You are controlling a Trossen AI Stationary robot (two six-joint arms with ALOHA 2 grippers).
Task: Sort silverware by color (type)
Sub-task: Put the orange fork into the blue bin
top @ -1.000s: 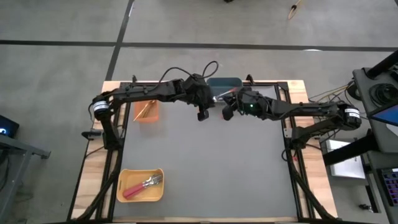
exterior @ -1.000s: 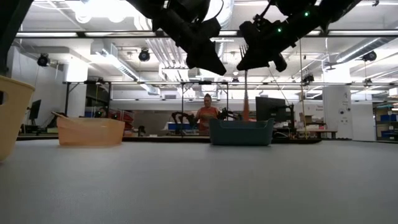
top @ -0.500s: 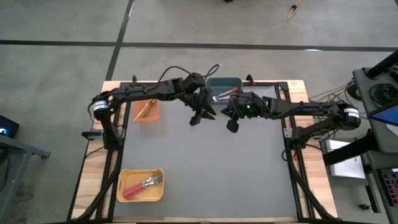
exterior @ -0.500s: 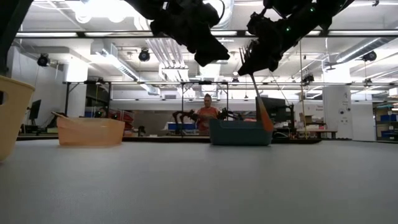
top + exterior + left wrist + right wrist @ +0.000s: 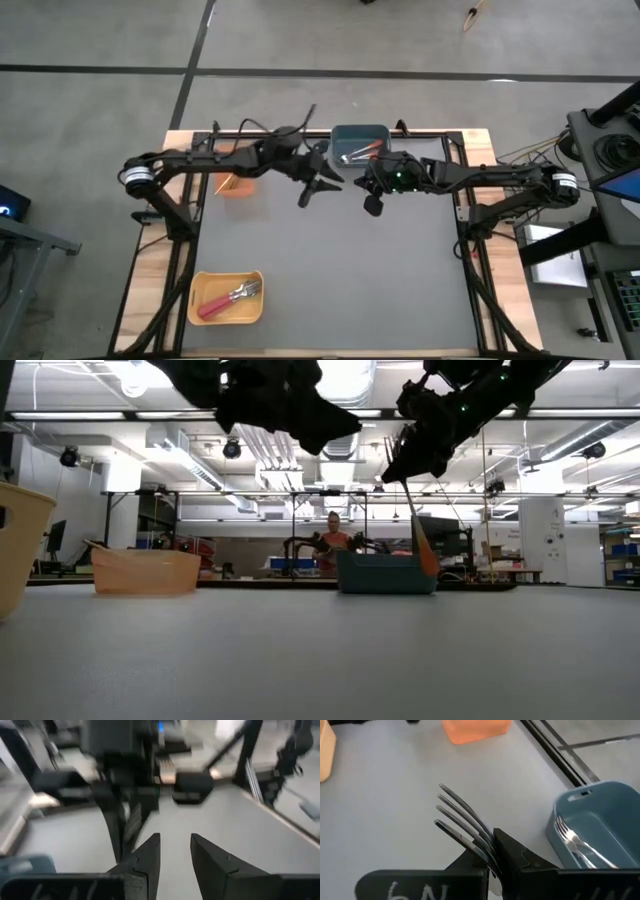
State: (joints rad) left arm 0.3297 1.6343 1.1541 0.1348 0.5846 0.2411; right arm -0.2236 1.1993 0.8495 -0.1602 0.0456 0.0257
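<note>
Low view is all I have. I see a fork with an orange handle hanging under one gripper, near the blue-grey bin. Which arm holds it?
Observer: The right gripper. Its wrist view shows it shut on the fork.
Operator: Is it above the bin?
Observer: No. From above, it is over the grey mat, beside the blue-grey bin.
Operator: And the left gripper?
Observer: The left gripper is open, with nothing between its fingers.

Both dark grippers hover just in front of the blue-grey plastic bin (image 5: 359,145): left gripper (image 5: 313,190) to its left, right gripper (image 5: 371,198) directly before it, silverware (image 5: 352,154) lying inside.
</note>
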